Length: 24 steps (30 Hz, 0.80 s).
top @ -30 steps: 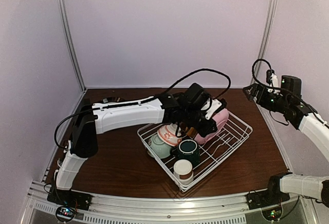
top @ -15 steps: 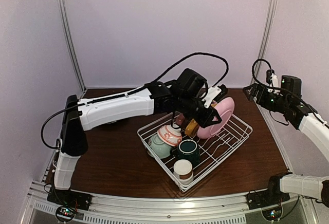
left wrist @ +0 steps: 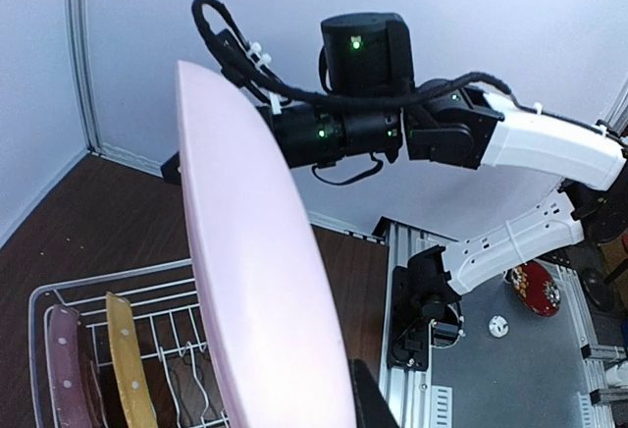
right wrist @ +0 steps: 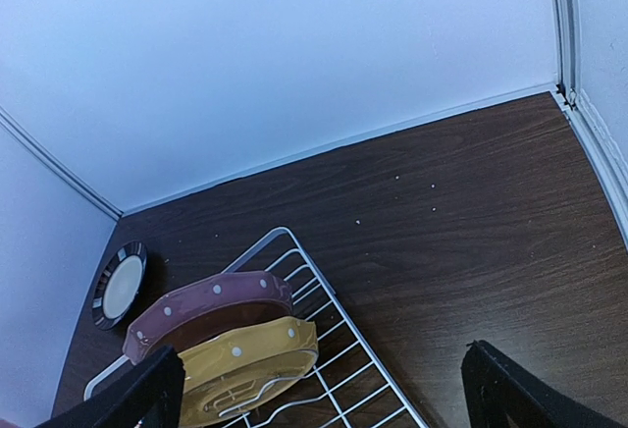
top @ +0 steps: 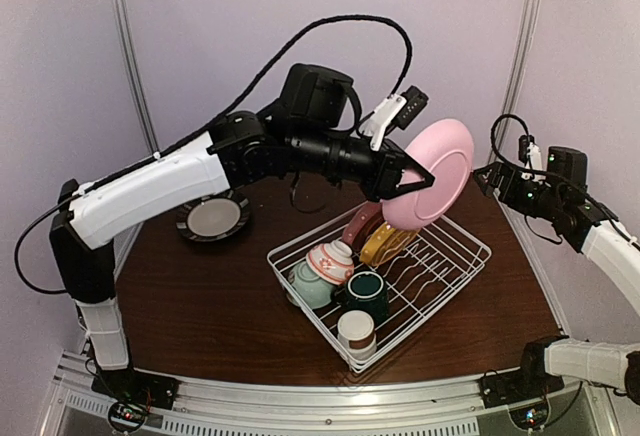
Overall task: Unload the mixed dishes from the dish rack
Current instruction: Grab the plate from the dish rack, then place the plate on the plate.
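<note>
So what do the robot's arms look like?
The left arm and right arm have smooth white shells and chunky black joints. Black cables loop off both. The left pincer is black, and tiny green lights glow on the right arm.

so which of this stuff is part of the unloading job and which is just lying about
Job: dish rack; pink plate held up in the left gripper; maroon plate, yellow plate, patterned bowl, pale green bowl, dark green mug, white-and-brown cup in the rack.

Also part of the job: dark-rimmed plate on the table, outside the rack.
</note>
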{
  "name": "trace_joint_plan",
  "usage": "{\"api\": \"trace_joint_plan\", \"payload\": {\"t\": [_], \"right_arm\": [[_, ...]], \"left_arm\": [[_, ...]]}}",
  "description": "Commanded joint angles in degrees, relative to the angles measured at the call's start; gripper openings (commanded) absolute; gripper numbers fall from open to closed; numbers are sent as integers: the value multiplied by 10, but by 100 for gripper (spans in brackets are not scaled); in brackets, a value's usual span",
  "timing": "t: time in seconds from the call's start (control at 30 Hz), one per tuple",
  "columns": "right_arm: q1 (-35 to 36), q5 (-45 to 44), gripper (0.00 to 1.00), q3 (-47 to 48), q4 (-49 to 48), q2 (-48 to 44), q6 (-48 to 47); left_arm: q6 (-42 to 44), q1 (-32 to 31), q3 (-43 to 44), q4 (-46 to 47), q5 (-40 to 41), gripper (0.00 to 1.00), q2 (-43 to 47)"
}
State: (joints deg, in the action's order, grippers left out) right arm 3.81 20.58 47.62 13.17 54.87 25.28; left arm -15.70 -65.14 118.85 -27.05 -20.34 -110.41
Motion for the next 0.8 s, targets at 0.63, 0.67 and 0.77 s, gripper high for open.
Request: {"api": "trace_joint_plan", "payload": {"t": [0.63, 0.67, 0.77], "right_arm": [[39, 9, 100, 28, 4, 32, -27], [44, 4, 100, 32, 7, 34, -30], [57, -9, 100, 47, 16, 40, -38]], "left_arm": [[13, 241, -267, -63, 340, 0, 220], [11, 249, -275, -67, 350, 0, 219], [10, 268, -295, -78, 396, 0, 208]]}}
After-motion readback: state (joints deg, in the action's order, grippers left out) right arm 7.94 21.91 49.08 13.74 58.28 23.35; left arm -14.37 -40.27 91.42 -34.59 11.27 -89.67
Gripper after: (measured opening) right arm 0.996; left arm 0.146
